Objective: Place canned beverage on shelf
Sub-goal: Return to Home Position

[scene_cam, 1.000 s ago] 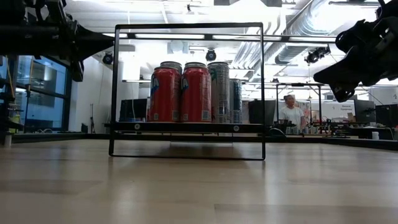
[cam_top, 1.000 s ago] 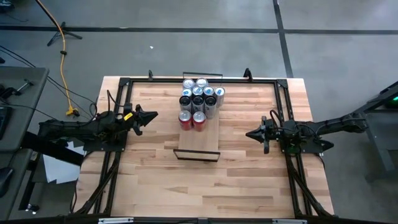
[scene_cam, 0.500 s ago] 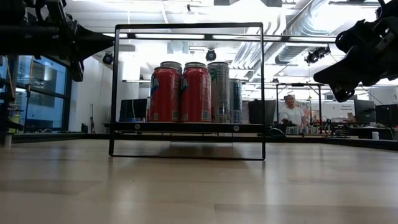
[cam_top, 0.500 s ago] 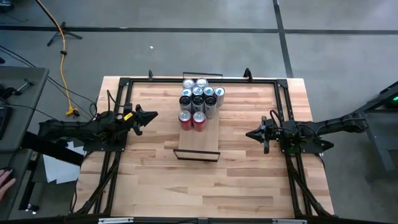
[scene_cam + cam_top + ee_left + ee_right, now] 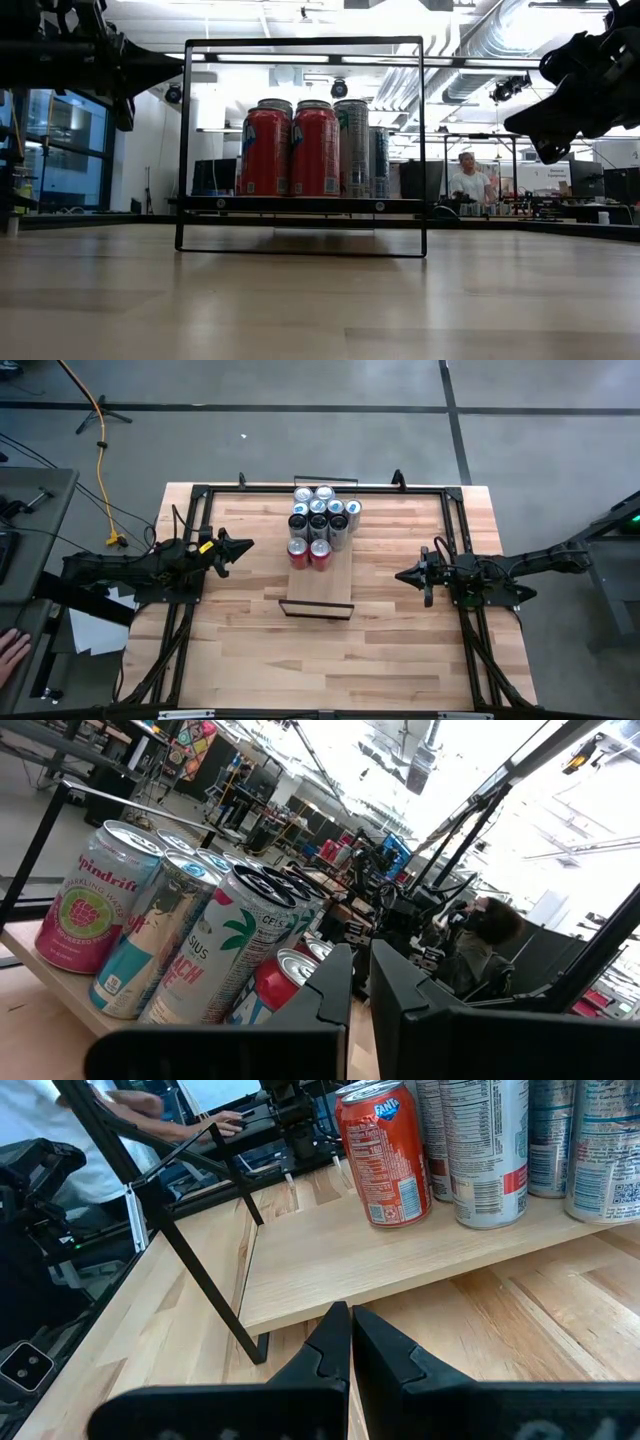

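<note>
Since the cans [image 5: 320, 520] stand grouped on the shelf [image 5: 318, 588] at upper centre, the task looks done; left gripper [image 5: 247, 545] and right gripper [image 5: 401, 575] hang clenched, empty, at either side.

Legible markings: "pindrift" on the pink-and-green can [image 5: 85, 905]; "SIUS" on the white palm-printed can [image 5: 218, 960]; the "Fanta" logo on the red can [image 5: 385, 1155]. Print on the other cans is unreadable.

Seen low, the red cans [image 5: 290, 150] hide most of the rear cans [image 5: 353, 140]; overhead at eight o'clock, a person's hand [image 5: 10, 651] is cropped.
</note>
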